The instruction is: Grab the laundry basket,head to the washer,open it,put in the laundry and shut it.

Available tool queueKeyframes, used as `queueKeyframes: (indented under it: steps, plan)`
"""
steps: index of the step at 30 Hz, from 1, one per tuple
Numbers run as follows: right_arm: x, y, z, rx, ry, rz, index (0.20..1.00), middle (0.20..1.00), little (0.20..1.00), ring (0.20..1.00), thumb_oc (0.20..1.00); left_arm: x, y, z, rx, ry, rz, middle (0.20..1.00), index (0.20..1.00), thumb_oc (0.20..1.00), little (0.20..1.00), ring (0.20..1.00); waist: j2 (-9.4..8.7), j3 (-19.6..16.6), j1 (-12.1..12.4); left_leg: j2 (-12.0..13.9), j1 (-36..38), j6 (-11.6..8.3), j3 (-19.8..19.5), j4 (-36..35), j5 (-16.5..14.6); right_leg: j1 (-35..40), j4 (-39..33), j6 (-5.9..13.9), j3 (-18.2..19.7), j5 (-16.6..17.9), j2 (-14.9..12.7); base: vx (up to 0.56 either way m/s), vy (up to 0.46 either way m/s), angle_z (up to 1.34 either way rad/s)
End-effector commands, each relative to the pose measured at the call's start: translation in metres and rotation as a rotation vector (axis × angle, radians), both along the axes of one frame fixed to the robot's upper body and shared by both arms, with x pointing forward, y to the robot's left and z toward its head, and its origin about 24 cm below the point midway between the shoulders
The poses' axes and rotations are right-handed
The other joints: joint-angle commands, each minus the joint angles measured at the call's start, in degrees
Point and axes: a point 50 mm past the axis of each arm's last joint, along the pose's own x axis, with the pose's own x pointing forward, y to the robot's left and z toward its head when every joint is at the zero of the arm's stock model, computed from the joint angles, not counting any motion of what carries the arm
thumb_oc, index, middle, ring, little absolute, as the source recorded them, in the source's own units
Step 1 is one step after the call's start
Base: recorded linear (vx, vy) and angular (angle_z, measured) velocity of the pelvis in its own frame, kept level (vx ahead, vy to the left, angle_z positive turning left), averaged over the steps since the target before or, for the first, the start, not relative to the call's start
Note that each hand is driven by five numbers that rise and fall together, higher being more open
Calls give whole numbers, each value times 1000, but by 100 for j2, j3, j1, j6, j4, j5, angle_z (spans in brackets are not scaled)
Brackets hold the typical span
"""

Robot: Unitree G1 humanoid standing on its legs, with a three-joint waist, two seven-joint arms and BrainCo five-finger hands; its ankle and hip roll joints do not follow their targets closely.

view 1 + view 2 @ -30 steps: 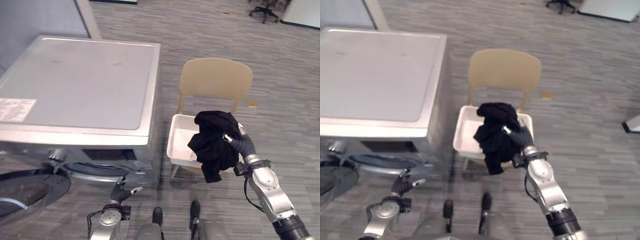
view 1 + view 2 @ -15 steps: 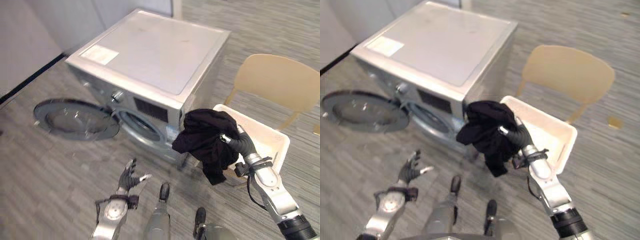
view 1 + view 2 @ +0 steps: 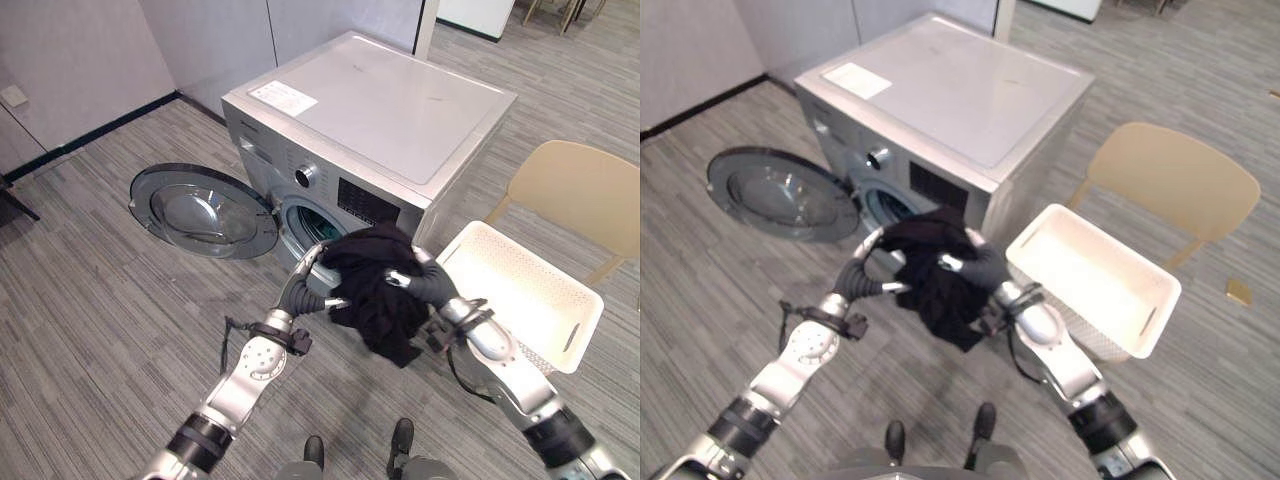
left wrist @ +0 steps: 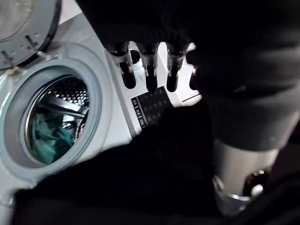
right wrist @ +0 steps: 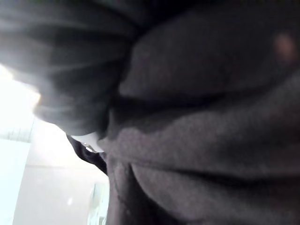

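Observation:
A black garment point(image 3: 375, 295) hangs bunched in front of the washer point(image 3: 390, 110), and my right hand point(image 3: 432, 288) is shut on it from the right side. Raised to the garment's left edge is my left hand point(image 3: 300, 288), with fingers point(image 4: 147, 70) straight and touching the cloth. The washer's round door point(image 3: 200, 210) is swung wide open to the left. Behind the garment is the drum opening point(image 4: 51, 126), with teal cloth inside. The white laundry basket point(image 3: 575, 340) rests on a tan chair point(image 3: 580, 185) to the right of the washer.
Grey walls point(image 3: 120, 50) run behind and to the left of the washer. The open door point(image 3: 780, 195) reaches out over the grey carpet point(image 3: 90, 330) on the left. The chair and basket stand close by the washer's right side.
The camera has swung left to face the washer's front. My right hand has carried the black garment away from the basket to the drum opening. My left hand has risen to touch it.

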Motion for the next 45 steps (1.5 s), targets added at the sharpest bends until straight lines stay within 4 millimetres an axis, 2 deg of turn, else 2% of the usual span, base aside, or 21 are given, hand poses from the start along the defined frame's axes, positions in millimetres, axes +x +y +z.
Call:
queueKeyframes:
  steps: [1,7,8,10,11,12,13,19,23,24,25,26,27,29,32,34,35,38,39,40,45]
  plan:
    - [8,14,32,175,-82,50,200,200,200,200,200,6,-22,23,84,-166,-107,1000,1000,1000,1000,1000,-63,-435,65,60,-191,-33,-152,-162,-104,480,-6,220,150,-945,374,13,53,-7]
    - [10,53,31,243,-5,152,200,200,200,200,200,14,-62,25,96,-184,-196,1000,1000,1000,1000,1000,-75,-549,51,27,-25,14,-97,-182,-177,576,-19,259,250,-915,362,24,54,-9]
    - [9,57,30,256,13,160,200,200,200,200,200,16,-67,25,95,-193,-187,200,200,200,200,200,-73,-558,43,19,-6,20,-99,-182,-187,589,-20,265,267,-909,360,13,38,-25]
    - [8,61,26,259,37,177,200,200,200,200,200,19,-68,25,84,-195,-159,200,200,200,200,200,-73,-563,35,16,11,21,-87,-182,-190,599,-19,270,274,-900,353,5,27,-13]
    - [7,62,23,265,55,181,275,275,275,275,275,21,-64,26,61,-201,-128,200,200,200,200,200,-73,-568,35,13,19,19,-84,-182,-188,604,-22,270,278,-896,345,0,0,0]
    - [6,61,21,262,68,183,464,464,464,464,464,20,-62,26,47,-197,-114,200,200,200,200,200,-74,-573,29,10,23,18,-85,-182,-191,612,-26,274,278,-894,339,0,0,0]
    - [4,59,18,264,81,186,1000,1000,1000,1000,1000,20,-59,25,32,-193,-93,200,200,200,200,200,-74,-583,22,9,30,16,-81,-182,-192,620,-33,277,275,-890,336,0,0,0]
    - [0,40,3,227,131,155,1000,1000,1000,1000,1000,14,-33,14,-34,-141,14,200,200,200,200,200,-64,-629,10,-5,61,6,-91,-182,-202,679,-44,284,248,-898,323,0,0,0]
    - [-7,-16,-13,70,103,11,1000,1000,1000,1000,1000,-1,20,-12,-73,-15,197,200,200,200,200,200,-33,-693,-35,-2,92,3,-98,-182,-198,711,-44,302,244,-909,306,0,0,0]
    - [-15,-50,-20,-41,75,-99,1000,1000,1000,1000,1000,-16,49,-31,-93,74,303,200,200,200,200,200,-16,-713,-59,-1,103,7,-103,-182,-198,715,-44,306,252,-906,310,12,-33,-2]
    - [-20,-69,-27,-115,72,-173,1000,1000,1000,1000,1000,-26,64,-46,-114,144,368,200,200,200,200,200,-4,-699,-83,-5,103,10,-108,-182,-192,713,-44,306,260,-906,312,0,0,0]
    - [-21,-70,-27,-116,73,-174,1000,1000,1000,1000,1000,-27,64,-46,-114,145,368,200,200,200,200,200,-1,-707,-81,-4,104,10,-108,-182,-194,715,-44,306,259,-907,313,0,0,0]
    - [-30,-94,-41,-218,95,-276,1000,1000,1000,1000,1000,-41,80,-60,-131,209,435,200,200,200,200,200,16,-700,-97,-5,104,17,-113,-182,-197,724,-44,304,256,-920,319,4,-27,-4]
    - [-40,-118,-57,-316,135,-389,1000,1000,1000,1000,1000,-60,98,-77,-134,289,516,200,200,200,200,200,39,-674,-116,-6,115,28,-123,-182,-190,742,-44,294,252,-935,326,9,-34,-6]
    - [-62,-153,-99,-453,296,-576,1000,1000,1000,1000,1000,-99,122,-112,-187,478,664,200,200,200,200,200,82,-622,-126,-1,121,52,-145,-182,-170,770,-40,273,250,-964,342,3,-45,-2]
    - [-62,-152,-100,-454,295,-576,1000,1000,1000,1000,1000,-99,122,-112,-187,478,664,200,200,200,200,200,79,-632,-132,-1,111,53,-149,-182,-167,762,-40,273,246,-964,341,-7,-20,-1]
    - [-71,-161,-119,-494,377,-631,1000,1000,1000,1000,1000,-116,129,-126,-220,556,732,200,200,200,200,200,105,-583,-116,6,83,65,-169,-182,-140,738,-15,257,243,-978,346,-23,-48,2]
    - [-77,-165,-137,-521,449,-664,1000,1000,1000,1000,1000,-134,135,-139,-248,630,798,200,200,200,200,200,136,-482,-89,8,65,86,-225,-182,-102,714,30,216,240,-1017,361,-58,-54,4]
    - [-75,-166,-144,-527,476,-679,1000,1000,1000,1000,1000,-136,136,-145,-278,660,832,200,200,200,200,200,152,-264,-41,-10,-119,96,-297,46,-92,628,131,188,205,-1037,337,-241,-49,5]
    - [-73,-166,-146,-529,483,-693,1000,1000,1000,1000,1000,-134,134,-149,-306,671,847,200,200,200,200,200,152,-69,17,-23,-387,82,-342,326,-106,530,200,164,116,-1045,285,-234,-34,12]
    - [-70,-169,-147,-529,482,-733,1000,1000,1000,1000,1000,-121,127,-146,-325,648,824,200,200,200,200,200,141,150,50,-26,-949,10,-230,798,-103,362,308,138,-265,-1076,127,-134,0,52]
